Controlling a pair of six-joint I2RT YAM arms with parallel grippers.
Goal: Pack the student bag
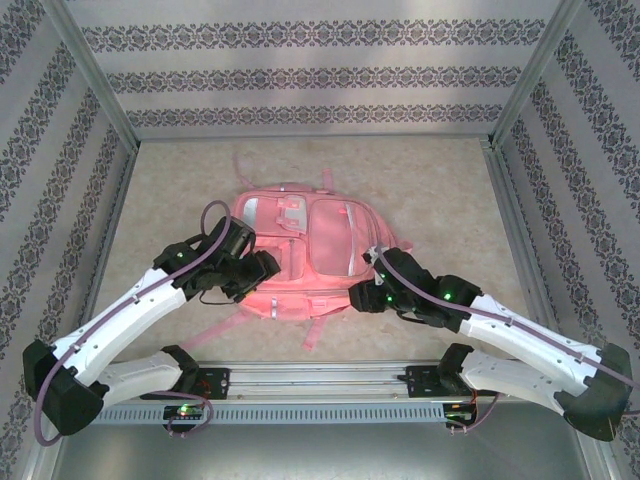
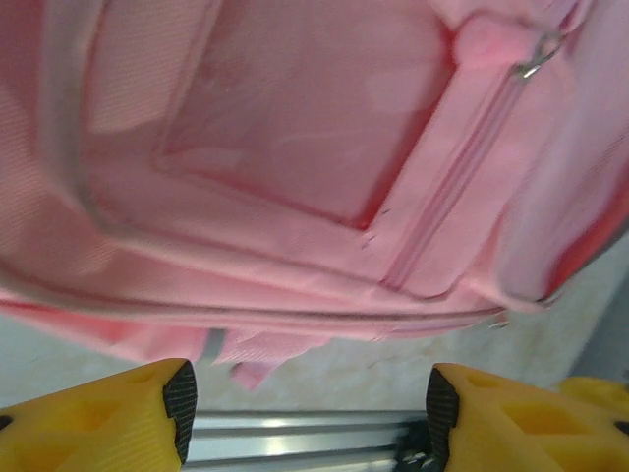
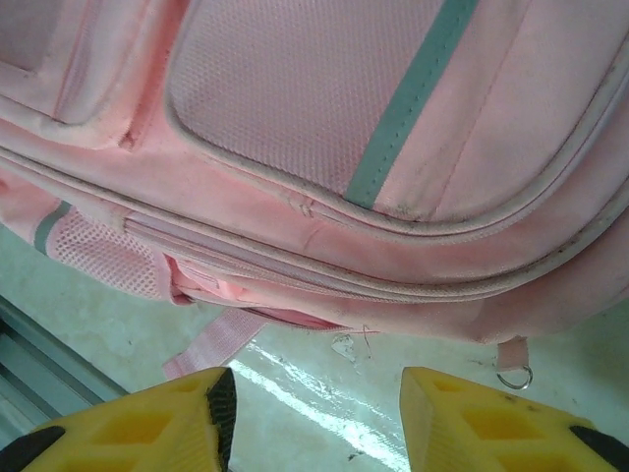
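A pale, marbled beige bench (image 1: pixel 430 170) carries the student bag (image 1: pixel 310 255), which lies flat near the middle, its zipped front pockets facing up.

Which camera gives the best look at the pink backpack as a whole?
The top external view: the student bag lies flat on the table, nearly all of it visible. The left wrist view gives a blurred close-up of one zipped pocket; the right wrist view shows a mesh pocket and the lower edge.
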